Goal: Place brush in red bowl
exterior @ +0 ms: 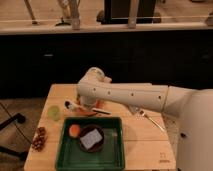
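The brush (75,107) has a small white head at its left end and a thin dark handle running right. My gripper holds it above the red bowl (99,105), which sits on the wooden table just behind the green tray and is mostly covered by my arm. My gripper (85,101) points down right over the bowl and the brush.
A green tray (65,150) at the table's front holds a dark brown bowl with a grey sponge (91,138) and a small orange ball (74,130). A light green cup (54,113) stands at the left. A brown cluster (39,138) lies at the left edge. A metal fork (150,120) lies at the right.
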Robot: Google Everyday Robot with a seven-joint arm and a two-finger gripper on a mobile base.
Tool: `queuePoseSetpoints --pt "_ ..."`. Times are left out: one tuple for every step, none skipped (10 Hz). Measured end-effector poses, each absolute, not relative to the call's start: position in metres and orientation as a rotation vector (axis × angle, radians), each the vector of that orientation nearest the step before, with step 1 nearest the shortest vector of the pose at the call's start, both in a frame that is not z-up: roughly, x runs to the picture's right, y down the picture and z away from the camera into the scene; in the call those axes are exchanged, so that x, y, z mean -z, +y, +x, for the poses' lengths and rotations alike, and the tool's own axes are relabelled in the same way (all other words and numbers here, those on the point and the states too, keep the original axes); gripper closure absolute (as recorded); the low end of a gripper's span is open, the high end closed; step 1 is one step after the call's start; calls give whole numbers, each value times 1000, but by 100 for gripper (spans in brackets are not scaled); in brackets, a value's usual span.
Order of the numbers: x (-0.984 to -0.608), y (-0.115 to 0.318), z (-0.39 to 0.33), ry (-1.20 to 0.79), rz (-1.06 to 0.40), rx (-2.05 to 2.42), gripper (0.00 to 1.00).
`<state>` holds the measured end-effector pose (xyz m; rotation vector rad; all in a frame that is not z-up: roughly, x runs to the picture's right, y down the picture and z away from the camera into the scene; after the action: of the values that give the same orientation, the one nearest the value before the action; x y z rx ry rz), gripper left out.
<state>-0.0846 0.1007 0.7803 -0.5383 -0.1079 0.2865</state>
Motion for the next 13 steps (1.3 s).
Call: queuePoseSetpoints --pt "-787 97 -74 -111 -524 -287 100" --pt "-791 96 -72 -114 -515 -286 100" --pt "-795 94 -73 -117 -509 -284 100" --pt "-798 93 -73 -118 -507 -283 100" --pt "-802 92 -73 -121 -505 -285 100" --pt "-805 91 -72 -124 -503 -288 100" --pt "-809 89 -72 -129 -499 -292 100" --pt "-812 88 -73 -135 -496 -295 100" --pt "-815 86 -75 -142 -493 -300 100" --pt "-819 83 -76 -148 -488 -306 100" --pt "-822 82 -76 -152 -486 -312 100" --pt "-824 81 -76 -155 -483 -317 100" --pt "-828 80 -75 -156 -482 -320 100"
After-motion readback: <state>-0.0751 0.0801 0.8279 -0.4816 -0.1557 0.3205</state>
